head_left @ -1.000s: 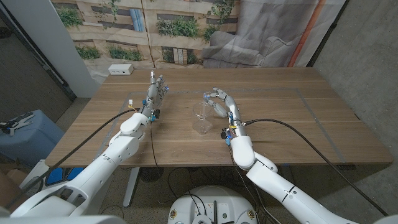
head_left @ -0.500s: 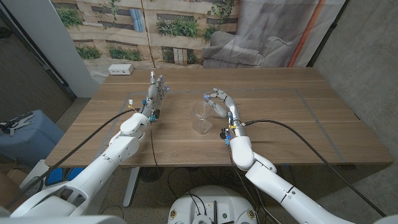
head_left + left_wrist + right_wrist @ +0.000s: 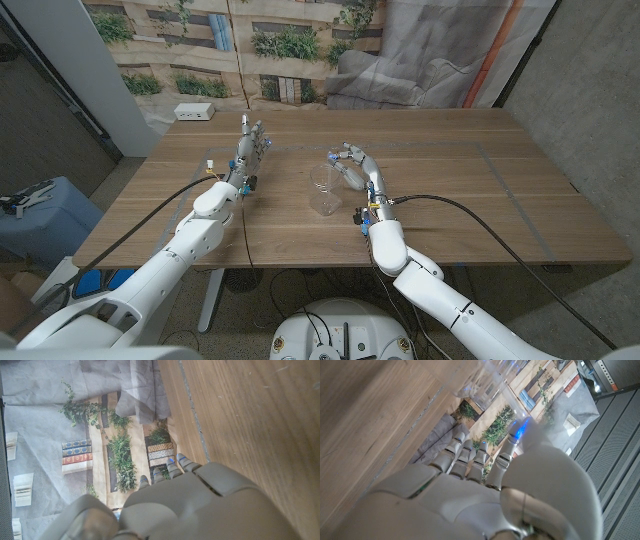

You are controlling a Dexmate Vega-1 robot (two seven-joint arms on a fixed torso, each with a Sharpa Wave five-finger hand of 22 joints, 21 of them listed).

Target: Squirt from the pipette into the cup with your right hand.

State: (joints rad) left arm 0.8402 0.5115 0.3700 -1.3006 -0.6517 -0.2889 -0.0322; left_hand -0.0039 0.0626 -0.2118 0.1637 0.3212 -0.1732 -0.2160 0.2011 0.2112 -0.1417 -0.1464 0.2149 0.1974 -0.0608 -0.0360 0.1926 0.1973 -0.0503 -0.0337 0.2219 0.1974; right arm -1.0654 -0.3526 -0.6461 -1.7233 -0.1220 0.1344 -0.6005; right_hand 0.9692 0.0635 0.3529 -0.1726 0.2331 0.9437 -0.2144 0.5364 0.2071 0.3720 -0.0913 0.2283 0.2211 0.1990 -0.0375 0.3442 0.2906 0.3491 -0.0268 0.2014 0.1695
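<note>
- Holding my right hand [image 3: 352,163] just beside the clear cup [image 3: 323,190], on the side toward the bench's right edge; a pipette [image 3: 333,158] seems pinched in its fingertips, tip toward the cup's rim, axis unclear.
- Left hand [image 3: 252,140] waits well apart, fingers spread, holding nothing.
- Wooden bench [image 3: 480,200]; printed backdrop behind.

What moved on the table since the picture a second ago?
Almost nothing. The right hand holding the pipette held its place beside the clear cup. The cup stayed put, and the left hand stayed where it was, holding nothing.
</note>
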